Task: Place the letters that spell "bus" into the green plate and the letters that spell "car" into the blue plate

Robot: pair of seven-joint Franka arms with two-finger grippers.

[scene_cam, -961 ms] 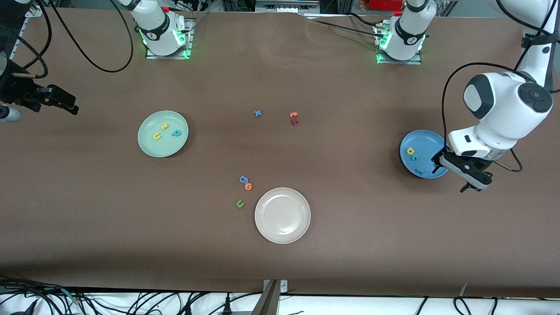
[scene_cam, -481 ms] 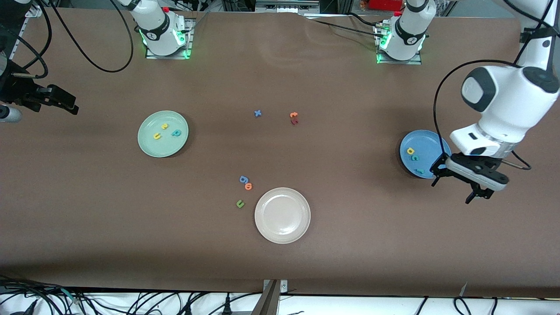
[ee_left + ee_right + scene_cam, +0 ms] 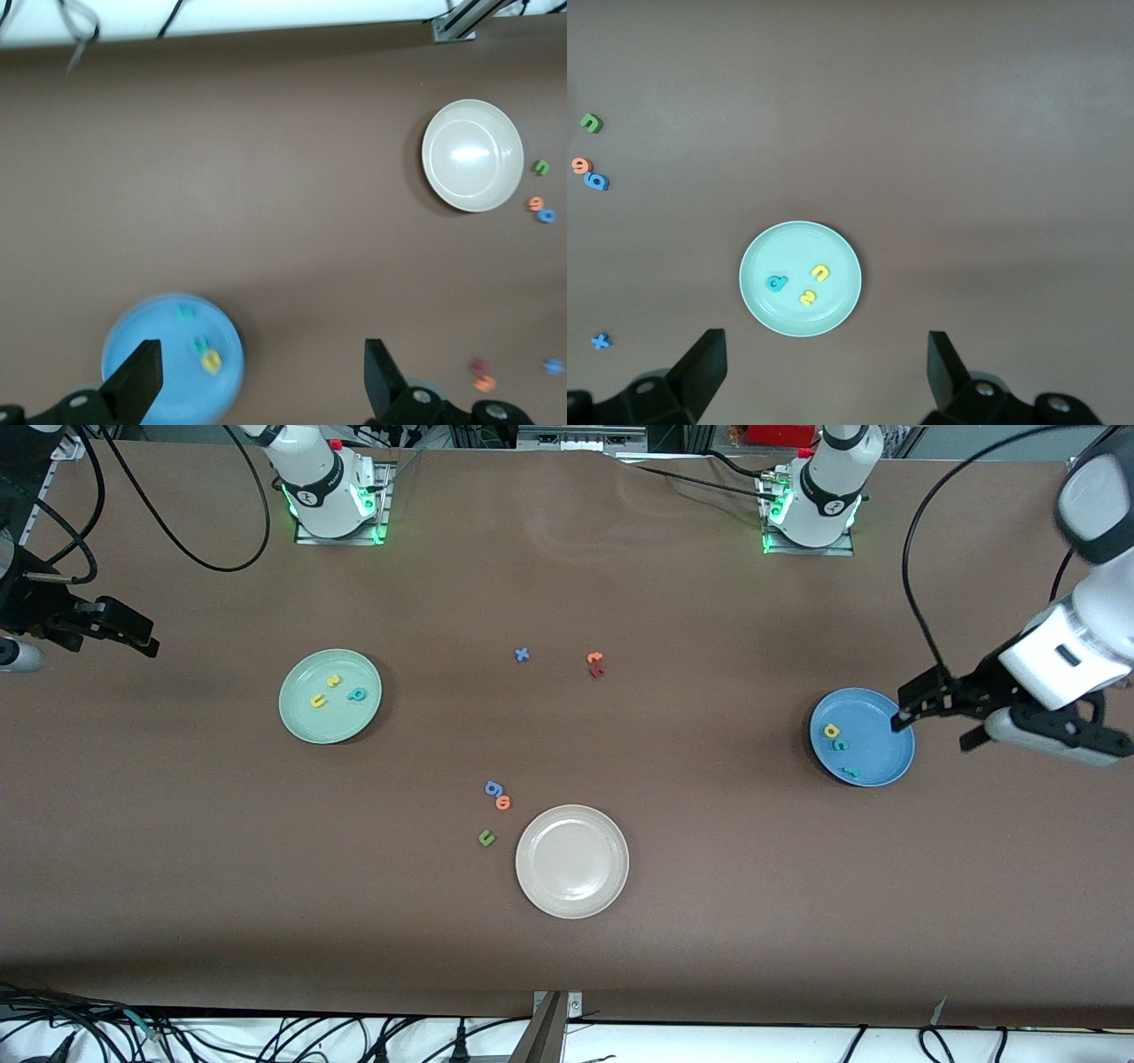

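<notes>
The brown table carries three plates. The beige-white plate sits nearest the front camera, mid-table. The green plate lies toward the right arm's end and holds the teal b, yellow u and yellow s. The blue plate lies toward the left arm's end and holds the yellow a, teal c and teal r. The left gripper hangs over that plate's outer rim, fingers spread apart and empty. The right gripper waits high over the table's end, fingers apart, empty. Stray letters lie between plates: blue x, orange and red letters, dark-blue g, an orange letter, dark-green u.
</notes>
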